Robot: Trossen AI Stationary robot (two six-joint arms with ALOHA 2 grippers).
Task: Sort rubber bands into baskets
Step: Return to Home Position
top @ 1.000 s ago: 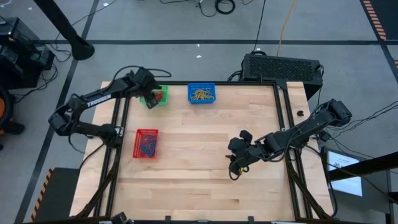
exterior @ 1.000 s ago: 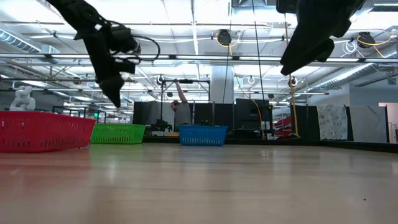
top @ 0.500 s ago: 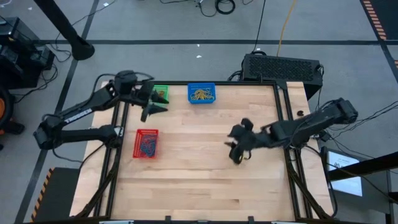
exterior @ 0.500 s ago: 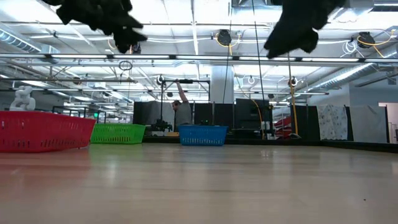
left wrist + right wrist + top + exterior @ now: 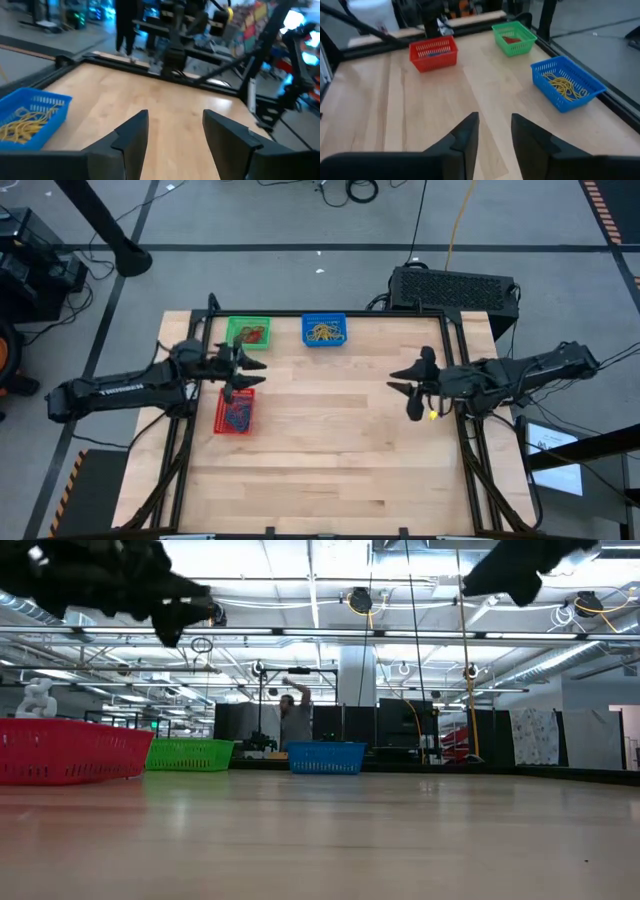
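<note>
Thin coloured rubber bands sit in three small plastic mesh baskets; left hand and right hand, both apart and empty, should retract high, clear of rims.

Your only obstacles sit at the left and far centre: green basket and blue basket side by side along the far edge, red basket by the left edge. The rest of the table is open wood, centre to right.
</note>
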